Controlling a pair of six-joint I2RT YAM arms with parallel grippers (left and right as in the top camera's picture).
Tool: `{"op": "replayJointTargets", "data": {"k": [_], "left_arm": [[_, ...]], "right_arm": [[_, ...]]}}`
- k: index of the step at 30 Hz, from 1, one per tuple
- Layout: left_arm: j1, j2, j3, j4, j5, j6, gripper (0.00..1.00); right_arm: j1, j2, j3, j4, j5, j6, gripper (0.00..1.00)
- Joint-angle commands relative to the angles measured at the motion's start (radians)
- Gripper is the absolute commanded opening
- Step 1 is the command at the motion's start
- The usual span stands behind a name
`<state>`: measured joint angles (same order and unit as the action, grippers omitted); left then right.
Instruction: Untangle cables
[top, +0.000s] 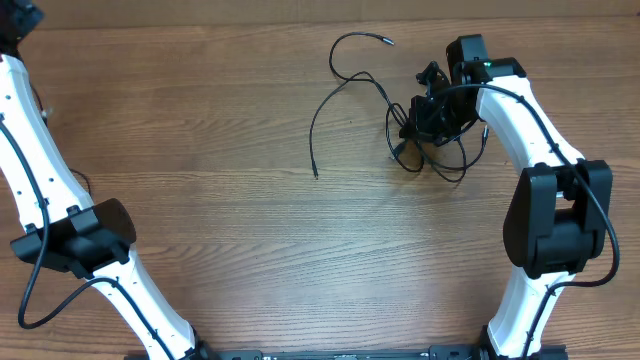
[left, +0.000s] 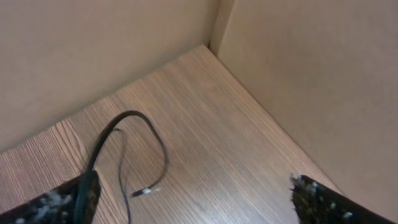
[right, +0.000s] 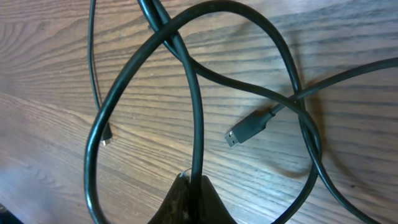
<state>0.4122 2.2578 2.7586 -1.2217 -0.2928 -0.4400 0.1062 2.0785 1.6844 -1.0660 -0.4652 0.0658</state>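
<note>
Closest to the right wrist camera, the right gripper (right: 189, 190) is seen pressed together on one strand of the cables (right: 198, 112), which rises straight from the fingertips. Around that strand a wide loop hangs above the table (right: 348, 37), and it is crossed by a second strand near the top of the view. A grey plug (right: 244, 132) is found flat on the wood between the pinched strand and the loop's right arc. A thinner strand with a small end is noted at the left. From overhead, the right gripper (top: 422, 118) is placed over a dense knot of the cables (top: 440, 160) on the far right part of the table. One long strand is seen running leftward from the knot, with one free end toward the table's middle and another curled toward the far edge. The left gripper (left: 193, 186) is held at the far left corner, spread wide, with nothing between its fingers (left: 323, 202). By its left finger a black cord (left: 134, 116) with a plug end is seen hanging over the wood beside plain walls (left: 298, 74); whether it is one of the cables cannot be told.
</note>
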Motion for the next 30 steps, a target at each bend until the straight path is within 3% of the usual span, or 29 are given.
{"op": "replayJointTargets", "data": {"k": [1,10,16,19,22,30], "left_arm": [[-0.003,-0.032,0.021,-0.005,0.071,0.002,1.00],[-0.020,-0.134,0.021,-0.118,0.328,-0.001,1.00],[-0.058,-0.139,0.021,-0.283,0.675,0.040,0.96],[-0.137,-0.138,0.021,-0.354,0.757,0.094,0.96],[-0.301,-0.137,0.014,-0.398,0.762,0.188,0.95],[-0.627,-0.135,-0.101,-0.332,0.757,0.238,0.95]], "right_arm": [[0.014,-0.047,0.026,0.000,-0.035,-0.011,0.04],[0.068,-0.053,0.148,-0.080,-0.042,-0.008,0.04],[0.109,-0.053,0.238,-0.161,-0.066,-0.008,0.04],[0.135,-0.055,0.306,-0.193,-0.104,-0.008,0.04],[0.145,-0.057,0.415,-0.219,-0.195,0.015,0.04],[0.113,-0.057,0.536,-0.204,-0.203,0.212,0.04]]}}
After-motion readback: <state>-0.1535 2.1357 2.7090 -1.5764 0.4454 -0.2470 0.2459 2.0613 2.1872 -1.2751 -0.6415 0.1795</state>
